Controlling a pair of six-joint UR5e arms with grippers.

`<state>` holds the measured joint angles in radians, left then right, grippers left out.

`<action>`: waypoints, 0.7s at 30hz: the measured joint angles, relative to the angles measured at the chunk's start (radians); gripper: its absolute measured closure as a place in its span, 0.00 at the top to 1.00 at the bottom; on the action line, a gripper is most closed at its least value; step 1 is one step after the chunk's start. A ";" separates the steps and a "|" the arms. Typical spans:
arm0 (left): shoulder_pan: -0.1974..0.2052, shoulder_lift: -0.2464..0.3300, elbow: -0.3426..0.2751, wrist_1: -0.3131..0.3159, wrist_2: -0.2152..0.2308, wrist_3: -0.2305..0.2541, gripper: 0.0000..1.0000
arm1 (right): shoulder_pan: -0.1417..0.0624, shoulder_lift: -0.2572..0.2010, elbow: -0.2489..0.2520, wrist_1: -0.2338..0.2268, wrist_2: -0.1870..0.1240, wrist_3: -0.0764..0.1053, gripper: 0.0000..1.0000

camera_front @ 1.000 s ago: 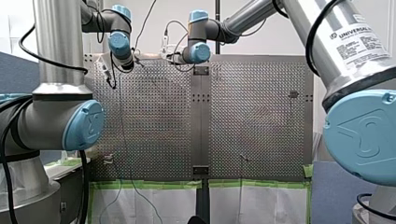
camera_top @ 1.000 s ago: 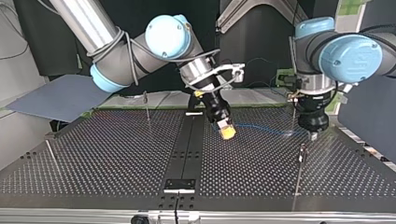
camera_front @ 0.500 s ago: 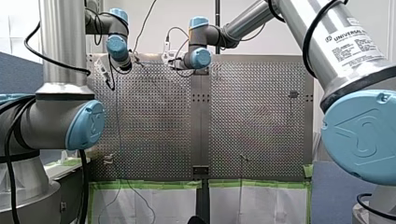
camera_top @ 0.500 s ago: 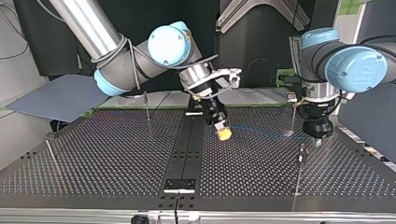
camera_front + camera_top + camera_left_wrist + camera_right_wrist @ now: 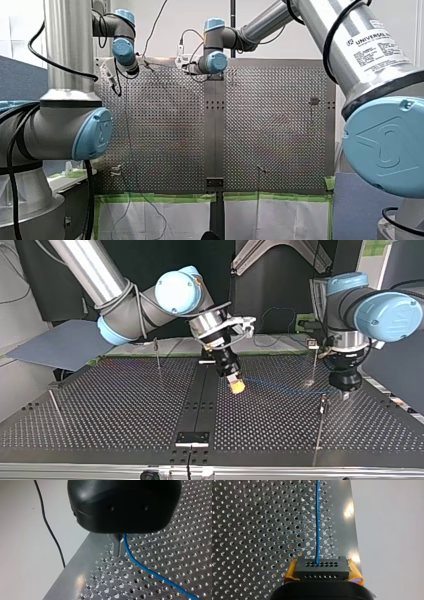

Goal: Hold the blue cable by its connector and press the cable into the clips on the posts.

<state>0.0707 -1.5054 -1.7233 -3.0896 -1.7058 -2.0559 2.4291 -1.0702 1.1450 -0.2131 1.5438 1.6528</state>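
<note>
1. the blue cable (image 5: 317, 525) runs straight ahead out of the black connector (image 5: 322, 567), over the perforated table (image 5: 249, 530).
2. my right pincer (image 5: 322, 573) is clamped on the connector, with a yellow pad (image 5: 289, 571) on each side of it.
3. the cable's far stretch reaches my left pincer (image 5: 118, 547) and comes out at its tip. i cannot tell whether that one grips it.
4. a thin post (image 5: 319, 430) stands just beside the left pincer.
</note>
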 joint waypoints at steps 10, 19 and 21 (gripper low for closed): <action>0.021 0.000 0.011 0.008 0.032 -0.008 0.00 | 0.000 0.000 -0.012 0.002 -0.002 0.000 0.00; 0.042 -0.013 0.015 0.040 0.072 -0.030 0.00 | -0.001 0.000 -0.012 0.003 -0.003 0.000 0.00; 0.046 -0.025 0.017 0.043 0.080 -0.030 0.00 | -0.002 0.000 -0.012 0.004 -0.003 0.000 0.00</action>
<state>0.1167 -1.5308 -1.7065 -3.0462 -1.6261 -2.0863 2.4274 -1.0701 1.1330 -0.2094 1.5404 1.6531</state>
